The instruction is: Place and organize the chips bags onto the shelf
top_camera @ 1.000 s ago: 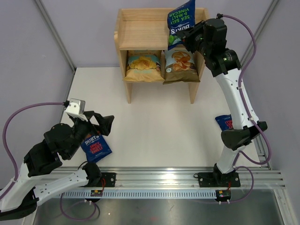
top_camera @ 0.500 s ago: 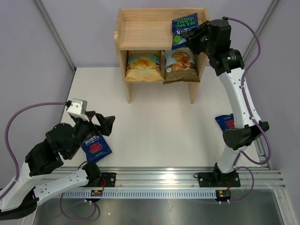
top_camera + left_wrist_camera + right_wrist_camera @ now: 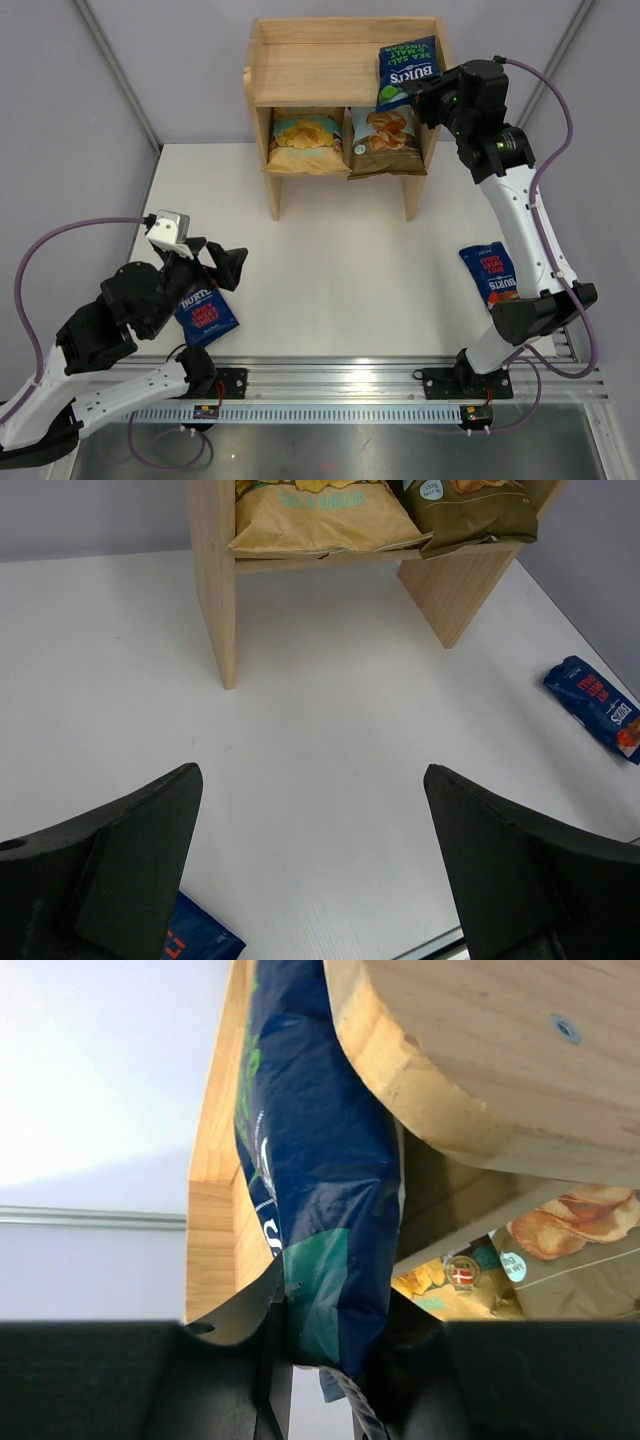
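Two of the five chips bags are home on the shelf (image 3: 300,70), which stands at the far edge of the surface (image 3: 340,240): the yellow bag (image 3: 305,135) and the cassava bag (image 3: 385,135) sit side by side on the lower tier, yellow on the left. A third, the green-lettered Burts bag (image 3: 408,68), is nearly flat at the right end of the top tier with the right pincer (image 3: 330,1320) clamped on one end of it. Whether it already rests on the board cannot be told, so that placement looks under way rather than finished. Two more wait on the surface. The left red bag (image 3: 203,313) lies near the near-left corner, just below the left pincer (image 3: 213,258), whose jaws hang wide apart and hold nothing. The right red bag (image 3: 492,272) lies by the right edge, well apart from the shelf. Most of the top tier is bare wood, seemingly room enough for both.
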`<action>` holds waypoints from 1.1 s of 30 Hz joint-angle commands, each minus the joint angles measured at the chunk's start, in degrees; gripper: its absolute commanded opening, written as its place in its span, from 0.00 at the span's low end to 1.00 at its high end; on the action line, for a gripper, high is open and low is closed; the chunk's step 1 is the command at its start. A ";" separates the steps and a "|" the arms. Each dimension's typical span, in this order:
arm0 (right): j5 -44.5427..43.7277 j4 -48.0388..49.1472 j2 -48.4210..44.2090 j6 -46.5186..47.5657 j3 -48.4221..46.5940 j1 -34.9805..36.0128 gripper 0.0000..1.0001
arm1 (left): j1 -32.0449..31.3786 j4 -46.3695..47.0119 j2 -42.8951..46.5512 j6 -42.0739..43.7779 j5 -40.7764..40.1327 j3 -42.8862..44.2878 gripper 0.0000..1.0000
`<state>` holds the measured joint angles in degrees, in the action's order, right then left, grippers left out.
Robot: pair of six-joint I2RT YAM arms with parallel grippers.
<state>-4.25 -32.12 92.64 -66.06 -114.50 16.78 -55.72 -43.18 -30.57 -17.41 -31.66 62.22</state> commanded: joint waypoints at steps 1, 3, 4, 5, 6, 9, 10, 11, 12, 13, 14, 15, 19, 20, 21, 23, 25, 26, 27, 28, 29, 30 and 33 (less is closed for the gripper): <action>-2.61 5.57 -1.68 -3.54 -0.11 -0.95 0.29 | 0.00 2.57 -0.28 0.89 0.99 -0.34 0.96; -1.29 5.66 -0.45 -4.16 -1.16 -1.39 0.29 | 0.00 2.57 0.07 0.89 0.81 -0.43 0.96; -1.11 5.40 0.08 -4.25 -2.65 -1.48 0.29 | 0.00 2.57 0.16 0.89 0.72 -0.52 0.96; -0.50 5.14 1.30 -4.34 -3.27 -1.57 0.29 | 0.00 2.49 0.33 0.97 0.72 -0.52 0.96; -0.23 4.96 1.92 -4.51 -3.88 -1.66 0.29 | 0.00 2.49 0.33 0.97 0.55 -0.52 0.96; 1.17 4.35 4.03 -4.60 -6.78 -1.92 0.30 | 0.00 2.13 0.77 0.97 0.28 -0.52 0.95; 1.96 4.26 4.82 -4.69 -7.14 -2.10 0.30 | 0.00 2.13 0.86 0.97 0.11 -0.60 0.95; 2.14 4.26 5.00 -4.78 -7.32 -2.10 0.30 | 0.00 2.13 0.95 0.97 0.02 -0.52 0.95; 2.14 4.34 5.09 -4.86 -7.23 -2.18 0.30 | 0.00 2.05 1.03 1.06 0.02 -0.52 0.95; 2.49 4.52 5.35 -5.13 -7.23 -2.10 0.31 | 0.00 2.05 1.12 1.06 0.02 -0.52 0.95; 2.41 4.52 5.27 -5.04 -7.14 -2.18 0.32 | 0.00 1.96 1.12 1.06 -0.07 -0.43 0.95; 2.23 4.52 5.18 -5.04 -7.06 -2.10 0.32 | 0.00 1.96 1.12 1.06 -0.07 -0.43 0.95; 1.61 4.26 4.31 -4.34 -6.18 -2.36 0.38 | 0.00 1.96 1.21 0.97 -0.07 -0.52 0.95; 1.61 4.17 4.13 -4.25 -6.00 -2.36 0.43 | 0.00 1.96 1.21 1.06 0.02 -0.52 0.95; 1.70 4.08 3.87 -4.16 -5.74 -2.36 0.46 | 0.00 1.96 1.21 1.06 -0.07 -0.52 0.95; 1.79 3.47 2.90 -3.55 -5.47 -2.27 0.54 | 0.00 1.87 1.21 0.89 0.02 -0.34 0.95; 1.53 2.50 2.20 -2.59 -4.95 -2.36 0.59 | 0.00 1.87 1.04 0.80 0.02 -0.17 0.95; 1.35 2.24 1.85 -2.14 -4.51 -2.36 0.59 | 0.00 1.96 0.77 0.71 0.02 -0.08 0.95; 1.18 2.06 1.41 -1.71 -3.55 -2.36 0.61 | 0.00 1.87 0.60 0.71 -0.07 0.10 0.95; 0.74 1.89 0.45 -1.27 -2.76 -2.36 0.62 | 0.00 1.52 0.42 0.36 -0.16 0.45 0.95; 0.47 1.97 0.09 -1.17 -1.88 -2.36 0.62 | 0.00 1.26 -0.19 0.18 -0.50 0.71 0.95; 0.38 2.06 -0.44 -1.00 -0.48 -2.36 0.62 | 0.00 1.08 -0.54 0.01 -0.60 0.97 0.95; 0.47 1.97 -1.50 0.05 0.85 -2.36 0.63 | 0.00 0.46 -1.60 -0.34 -0.86 1.77 0.95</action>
<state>-2.55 -29.85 94.00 -68.51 -114.91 14.92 -55.72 -43.64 -30.57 -17.58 -31.77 62.22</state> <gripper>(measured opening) 0.625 0.954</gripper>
